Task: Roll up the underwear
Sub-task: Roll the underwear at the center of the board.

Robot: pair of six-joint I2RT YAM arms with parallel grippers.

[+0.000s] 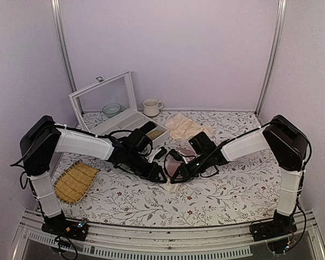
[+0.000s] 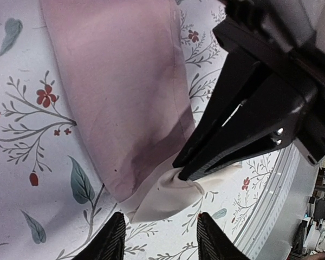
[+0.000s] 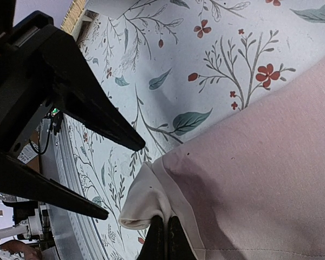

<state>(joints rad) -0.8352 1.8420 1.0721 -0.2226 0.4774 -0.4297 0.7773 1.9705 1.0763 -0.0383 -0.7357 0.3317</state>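
Underwear [image 1: 174,169] is mid-table on the floral tablecloth [image 1: 233,189], right between the two gripper tips and lying mostly flat. From the left wrist cam we see the dusty-pink body [image 2: 119,103] spread out, with the cream waistband [image 2: 162,197] at its lower edge and one corner of it lifted and bunched. Right gripper [image 1: 176,176] has that corner: on its own cam its fingers [image 3: 166,238] are pressed together with the cream fabric [image 3: 143,197] pinched between them, and the left cam shows the same black tips [image 2: 180,172] clamped on the band. Left gripper [image 1: 163,177] has its fingers spread and nothing between them. Its two tips [image 2: 160,238] hover over bare cloth just off the waistband corner, and the right cam shows both prongs [image 3: 124,181] splayed wide beside the fold, not touching fabric as far as we can tell. The two grippers are nearly nose to nose. Small dark waistband text isn't readable in any view. Further out, a crumpled pale beige cloth [image 1: 185,128] lies behind the right gripper. A white case with its glass lid propped open [image 1: 131,89] stands back left, with a pale green bowl [image 1: 111,109] behind it and a cream mug [image 1: 150,106] just to its right. A woven bamboo tray [image 1: 76,181] lies front left near the left arm's base.
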